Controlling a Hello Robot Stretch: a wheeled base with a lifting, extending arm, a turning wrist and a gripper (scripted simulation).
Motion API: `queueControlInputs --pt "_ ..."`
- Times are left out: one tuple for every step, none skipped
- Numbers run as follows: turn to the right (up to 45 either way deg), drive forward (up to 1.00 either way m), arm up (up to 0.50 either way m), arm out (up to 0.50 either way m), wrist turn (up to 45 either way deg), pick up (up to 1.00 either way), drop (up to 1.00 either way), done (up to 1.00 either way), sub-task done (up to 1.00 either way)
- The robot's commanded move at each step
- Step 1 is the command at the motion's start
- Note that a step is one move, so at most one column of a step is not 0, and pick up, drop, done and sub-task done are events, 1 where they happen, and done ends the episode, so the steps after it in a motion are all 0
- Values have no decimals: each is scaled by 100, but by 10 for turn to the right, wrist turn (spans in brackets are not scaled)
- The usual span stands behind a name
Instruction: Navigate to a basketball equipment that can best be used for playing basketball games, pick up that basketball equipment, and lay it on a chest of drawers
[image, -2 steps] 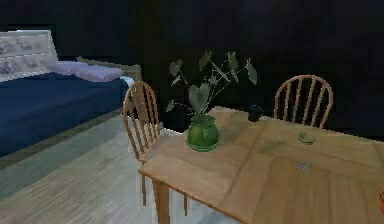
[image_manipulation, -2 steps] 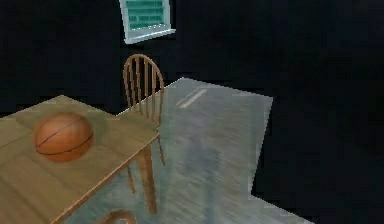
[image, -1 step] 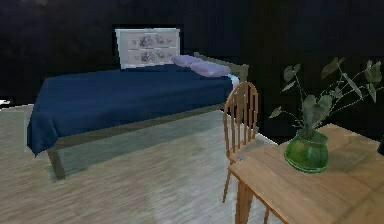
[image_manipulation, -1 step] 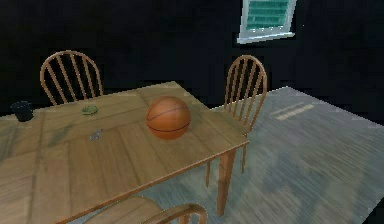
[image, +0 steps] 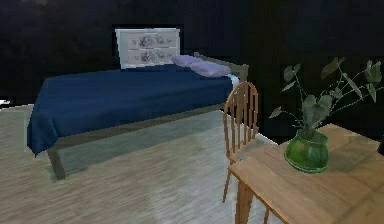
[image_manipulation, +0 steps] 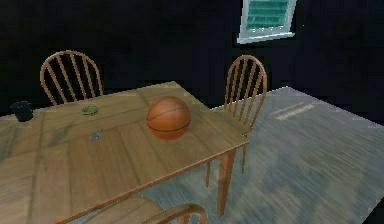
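Gripper status: cannot tell from either view, and positions cannot be referenced to it.

Target item: the basketball (image_manipulation: 168, 117), an orange ball, rests on the wooden table (image_manipulation: 100, 165) in the arm side view, near the table's right corner.

Items on the same table: a dark cup (image_manipulation: 21, 109) at the far left edge and a small green object (image_manipulation: 90, 110) between cup and ball.

Seating: one wooden chair (image_manipulation: 71, 72) stands behind the table and a second chair (image_manipulation: 246, 85) stands at its right end. A window (image_manipulation: 268, 18) is set in the dark wall above.

Forward view: a bed (image: 130, 100) with a blue cover and a purple pillow (image: 200, 67). To the right, a green vase (image: 307, 152) with a leafy plant stands on a tabletop (image: 330, 195).
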Motion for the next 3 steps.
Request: queueControlInputs --pt "0 0 38 0 0 0 0 0 0" --pt "0 0 0 50 0 0 0 0 0" --pt "0 0 0 0 450 0 0 0 0"
